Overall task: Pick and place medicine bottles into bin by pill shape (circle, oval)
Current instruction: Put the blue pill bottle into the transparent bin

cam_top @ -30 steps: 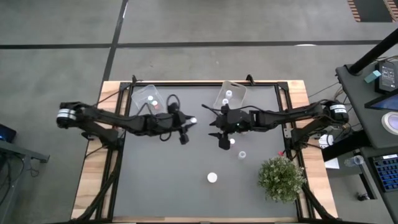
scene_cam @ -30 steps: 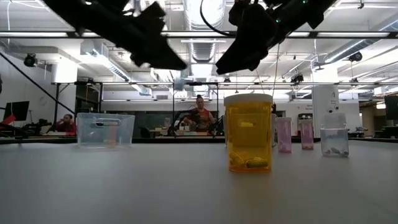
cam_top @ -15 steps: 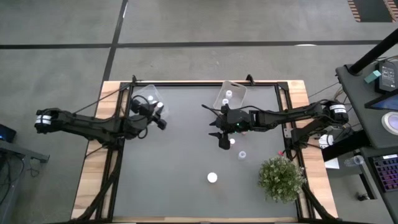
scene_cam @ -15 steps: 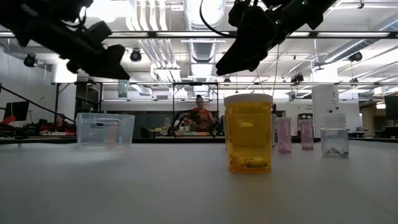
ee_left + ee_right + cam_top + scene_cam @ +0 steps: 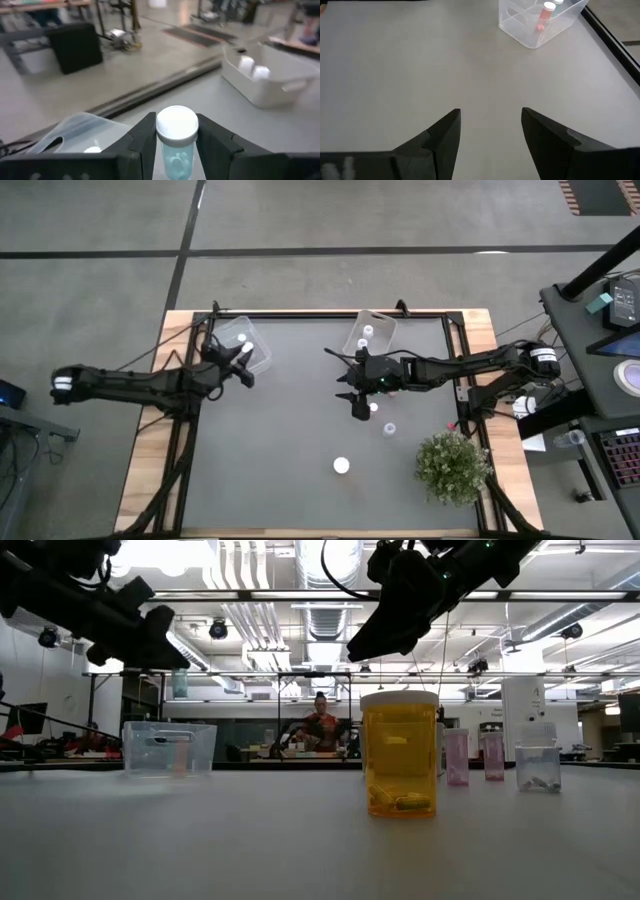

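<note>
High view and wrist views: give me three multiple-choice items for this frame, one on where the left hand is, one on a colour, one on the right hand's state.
1. Where is the left hand?
A. At the left bin
B. Over the plant
C. At the table's near edge

2. What colour is the cap of the bottle held by the left hand?
A. Red
B. White
C. Amber

3. What state is the right hand in?
A. Shut on a bottle
B. Open, holding nothing
C. Out of view

Answers: 1 A, the high view shows it at the clear bin's edge, top left of the table. 2 B, the left wrist view shows a white cap between the fingers. 3 B, the right wrist view shows spread fingers with bare table between them.
</note>
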{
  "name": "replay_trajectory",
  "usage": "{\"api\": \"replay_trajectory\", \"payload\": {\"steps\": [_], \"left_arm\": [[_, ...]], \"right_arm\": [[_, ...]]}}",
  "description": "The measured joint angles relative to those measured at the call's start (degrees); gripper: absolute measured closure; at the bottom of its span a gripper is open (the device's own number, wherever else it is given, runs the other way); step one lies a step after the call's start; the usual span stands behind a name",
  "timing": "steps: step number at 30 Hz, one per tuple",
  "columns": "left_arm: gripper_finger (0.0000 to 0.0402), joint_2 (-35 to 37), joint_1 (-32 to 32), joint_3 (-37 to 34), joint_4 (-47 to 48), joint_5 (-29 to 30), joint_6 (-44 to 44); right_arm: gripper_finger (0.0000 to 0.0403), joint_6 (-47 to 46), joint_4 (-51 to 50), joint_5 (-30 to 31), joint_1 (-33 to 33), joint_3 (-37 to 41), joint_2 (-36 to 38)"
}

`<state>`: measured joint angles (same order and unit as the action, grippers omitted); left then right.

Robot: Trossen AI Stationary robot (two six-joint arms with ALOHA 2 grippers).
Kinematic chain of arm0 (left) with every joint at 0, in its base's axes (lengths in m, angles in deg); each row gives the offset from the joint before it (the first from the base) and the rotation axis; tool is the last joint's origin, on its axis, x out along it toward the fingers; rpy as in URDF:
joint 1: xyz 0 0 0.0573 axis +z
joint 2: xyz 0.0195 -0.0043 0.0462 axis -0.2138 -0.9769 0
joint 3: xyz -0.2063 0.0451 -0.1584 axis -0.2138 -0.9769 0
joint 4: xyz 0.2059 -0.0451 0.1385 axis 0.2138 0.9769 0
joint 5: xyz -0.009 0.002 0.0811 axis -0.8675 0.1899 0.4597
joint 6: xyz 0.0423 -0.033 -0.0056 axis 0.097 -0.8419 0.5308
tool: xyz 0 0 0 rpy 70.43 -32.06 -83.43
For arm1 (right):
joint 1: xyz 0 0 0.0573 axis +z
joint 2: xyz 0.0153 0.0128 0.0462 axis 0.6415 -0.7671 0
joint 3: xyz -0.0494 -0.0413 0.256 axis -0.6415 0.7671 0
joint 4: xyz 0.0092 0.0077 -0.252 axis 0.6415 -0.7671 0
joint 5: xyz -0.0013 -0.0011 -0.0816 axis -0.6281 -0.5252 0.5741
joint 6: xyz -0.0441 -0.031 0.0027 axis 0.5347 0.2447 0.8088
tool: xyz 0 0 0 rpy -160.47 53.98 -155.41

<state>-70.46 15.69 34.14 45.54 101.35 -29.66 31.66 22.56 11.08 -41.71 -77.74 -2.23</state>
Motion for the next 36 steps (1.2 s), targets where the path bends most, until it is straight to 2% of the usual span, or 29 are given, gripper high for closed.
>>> {"api": "replay_trajectory", "payload": {"steps": [4,7,9,16,18,25,29,36], "left_arm": [[0.0301,2.5,2.5,2.7,10.6,-5.1,-1.1],[0.0303,2.8,4.9,5.3,20.2,-5.2,-2.8],[0.0304,2.7,7.0,5.6,22.2,-5.3,-2.8],[0.0305,-1.7,13.8,3.1,21.5,-5.3,-8.7],[0.0305,-3.2,14.8,2.2,18.6,-4.9,-9.4],[0.0304,-8.6,16.4,1.9,12.5,-0.7,-11.9],[0.0304,-12.1,16.5,1.0,11.2,-0.2,-13.2],[0.0303,-16.4,16.5,-2.2,2.7,0.6,-13.2]], "right_arm": [[0.0202,0.4,0.0,0.0,0.0,0.0,0.0],[0.0202,0.4,0.0,0.0,0.0,0.0,0.0],[0.0202,0.4,0.0,0.0,0.0,0.0,0.0],[0.0202,0.4,0.4,0.0,0.0,0.0,0.0],[0.0202,0.4,0.4,0.0,0.0,0.0,0.0],[0.0202,0.4,0.4,0.0,0.0,0.1,0.0],[0.0202,0.4,0.4,0.0,0.0,0.1,0.0],[0.0202,0.4,0.4,0.0,0.0,0.1,0.0]]}}
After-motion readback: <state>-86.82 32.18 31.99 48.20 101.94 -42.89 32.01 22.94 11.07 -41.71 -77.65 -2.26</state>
